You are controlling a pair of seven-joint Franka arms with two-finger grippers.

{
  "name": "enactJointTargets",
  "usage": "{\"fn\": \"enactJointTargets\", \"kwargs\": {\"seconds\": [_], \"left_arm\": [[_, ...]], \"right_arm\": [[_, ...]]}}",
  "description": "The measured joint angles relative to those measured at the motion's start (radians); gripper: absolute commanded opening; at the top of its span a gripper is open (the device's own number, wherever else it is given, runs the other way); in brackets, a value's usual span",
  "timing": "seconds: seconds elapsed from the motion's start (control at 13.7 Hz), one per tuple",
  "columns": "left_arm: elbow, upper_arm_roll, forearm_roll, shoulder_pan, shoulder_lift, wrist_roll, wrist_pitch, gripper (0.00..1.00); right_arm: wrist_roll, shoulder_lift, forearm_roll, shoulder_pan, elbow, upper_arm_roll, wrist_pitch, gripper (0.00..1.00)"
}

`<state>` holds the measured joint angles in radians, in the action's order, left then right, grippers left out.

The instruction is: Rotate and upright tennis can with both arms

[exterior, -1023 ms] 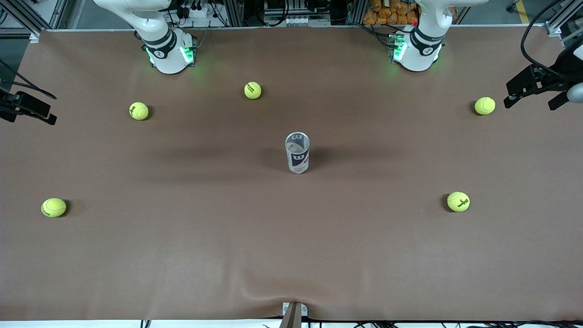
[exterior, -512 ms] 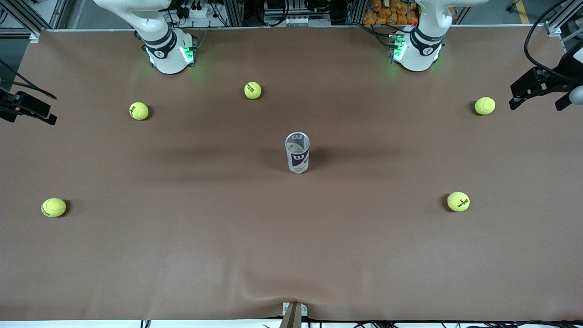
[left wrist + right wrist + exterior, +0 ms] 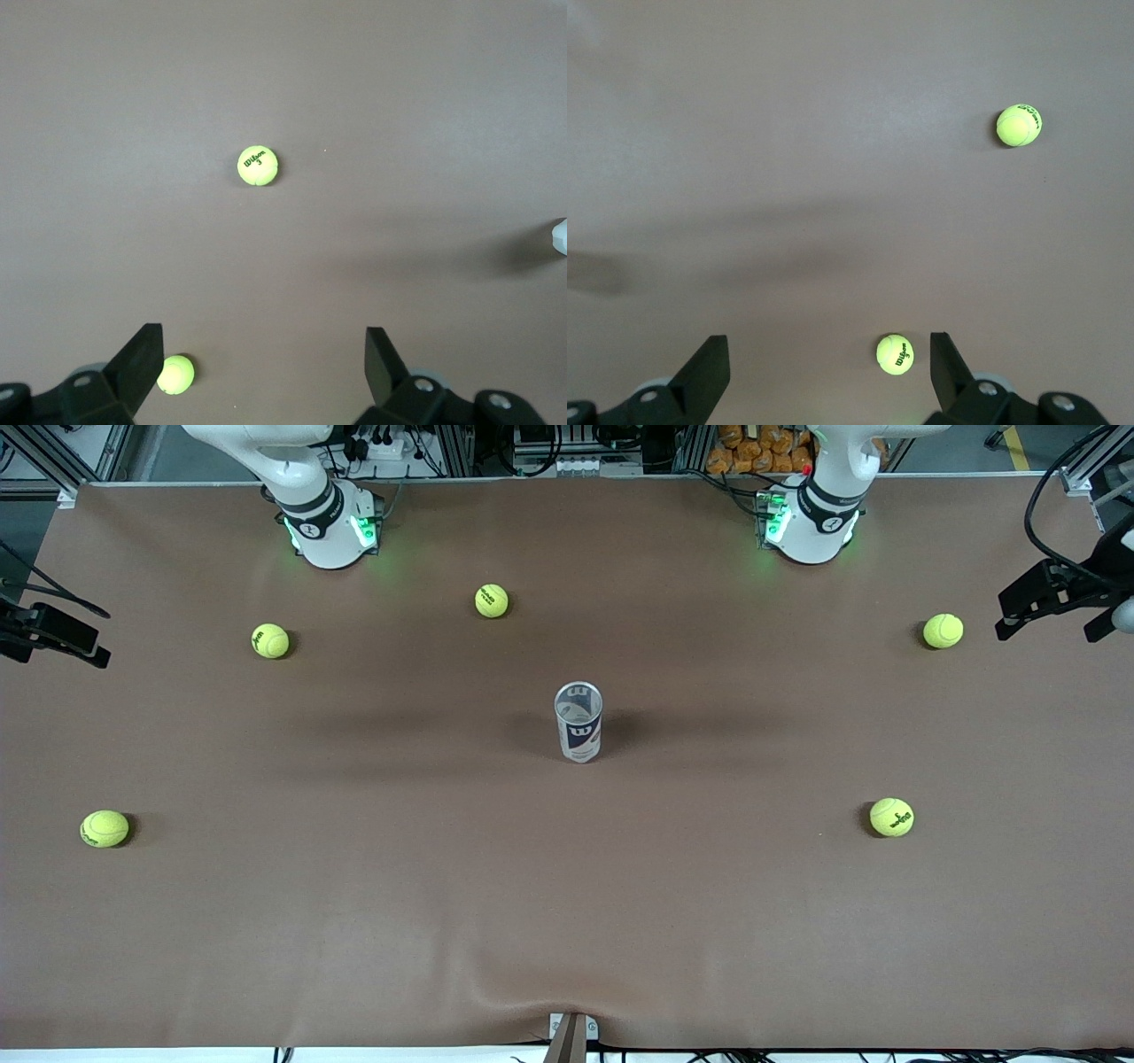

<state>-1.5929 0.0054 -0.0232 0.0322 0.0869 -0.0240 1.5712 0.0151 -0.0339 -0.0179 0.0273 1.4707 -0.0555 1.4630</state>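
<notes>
Can (image 3: 578, 722) upright mid-surface (image 3: 567, 903), untouched. Left gripper (image 3: 263, 359) spread wide, empty, well away over its end. Right gripper (image 3: 828, 361) spread wide, empty, well away too.

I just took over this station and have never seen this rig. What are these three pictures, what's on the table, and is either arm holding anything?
Two white robot arms are bolted along one edge of a brown table. The front view looks down from a high camera facing them. The other two pictures come from cameras on each wrist, looking down past that arm's black fingers.

The tennis can stands upright mid-table, open end up. Five yellow-green tennis balls lie scattered around it.

The left gripper hangs at its arm's end of the table; its fingers are spread wide, holding nothing. The right gripper hangs at its own end, fingers also spread and empty.
</notes>
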Motion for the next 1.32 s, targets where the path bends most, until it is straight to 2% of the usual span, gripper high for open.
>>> {"fn": "enactJointTargets", "kwargs": {"seconds": [1.32], "left_arm": [[-0.006,0.027,0.000,0.027,-0.011,-0.019,0.004,1.00]], "right_arm": [[0.000,0.000,0.000,0.000,0.000,0.000,0.001,1.00]]}}
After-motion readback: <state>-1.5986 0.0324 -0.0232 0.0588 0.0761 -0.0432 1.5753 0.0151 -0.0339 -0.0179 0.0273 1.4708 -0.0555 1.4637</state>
